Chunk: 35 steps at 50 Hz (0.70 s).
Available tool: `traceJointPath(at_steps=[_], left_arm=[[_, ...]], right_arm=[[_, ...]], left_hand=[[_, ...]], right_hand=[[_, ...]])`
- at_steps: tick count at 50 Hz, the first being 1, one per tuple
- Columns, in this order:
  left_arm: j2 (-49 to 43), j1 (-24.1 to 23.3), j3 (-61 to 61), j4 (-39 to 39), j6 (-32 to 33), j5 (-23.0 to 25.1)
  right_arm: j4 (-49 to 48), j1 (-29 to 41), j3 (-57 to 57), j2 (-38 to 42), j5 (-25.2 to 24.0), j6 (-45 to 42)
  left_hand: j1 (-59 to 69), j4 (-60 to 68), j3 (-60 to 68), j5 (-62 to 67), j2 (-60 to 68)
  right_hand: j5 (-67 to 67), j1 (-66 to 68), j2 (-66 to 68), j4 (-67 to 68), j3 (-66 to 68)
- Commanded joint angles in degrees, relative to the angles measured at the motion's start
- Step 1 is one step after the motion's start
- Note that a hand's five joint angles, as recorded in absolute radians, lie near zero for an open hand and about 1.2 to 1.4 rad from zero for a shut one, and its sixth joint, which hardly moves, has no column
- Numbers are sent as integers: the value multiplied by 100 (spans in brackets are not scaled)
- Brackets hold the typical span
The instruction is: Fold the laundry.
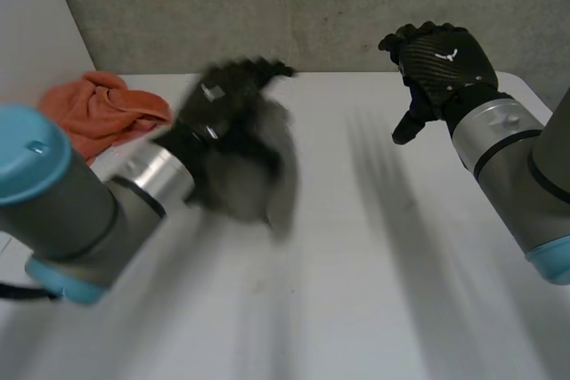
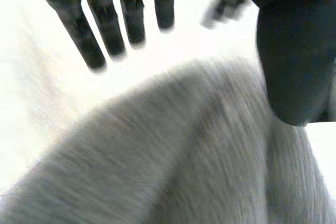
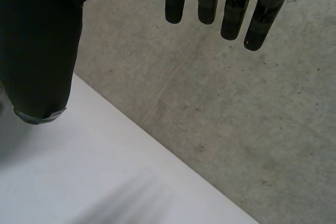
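Soft, limp grey cloth [image 2: 173,150] is moving in the air under the left robot hand [image 2: 107,24], fingers straight; right robot hand [image 1: 443,61] likewise spread, holding nothing; judged light, best pinched at an edge.

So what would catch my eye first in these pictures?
Most likely the black left hand over the middle of the white table, with a rumpled grey cloth under its palm. After that, the right hand, open and raised above the table's far right side, and a crumpled orange cloth at the far left corner.
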Motion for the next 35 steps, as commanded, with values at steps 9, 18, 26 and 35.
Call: traceJointPath(at_steps=[9,18,26,35], left_arm=[[-213,804,604,-1166,-357,122],[-239,1305,394,-1587,362,-799],[-266,1332,42,-2291,1346,-1653],[-573,1551,-46,-2353,1787,-1786]], right_arm=[[334,-75,-43,44,-281,-228],[1582,-13,-325,466,-660,-1380],[1706,320,-377,1071,-915,-1837],[1636,602,-1246,2134,-942,-1890]], left_hand=[[-732,-1438,-1477,-1310,-1319],[-463,-1169,-1208,-1041,-1050],[-446,-1152,-1191,-1024,-1033],[848,143,104,271,262]], right_hand=[[-328,-120,-255,-351,-224],[-328,-120,-255,-351,-224],[-328,-120,-255,-351,-224],[-328,-120,-255,-351,-224]])
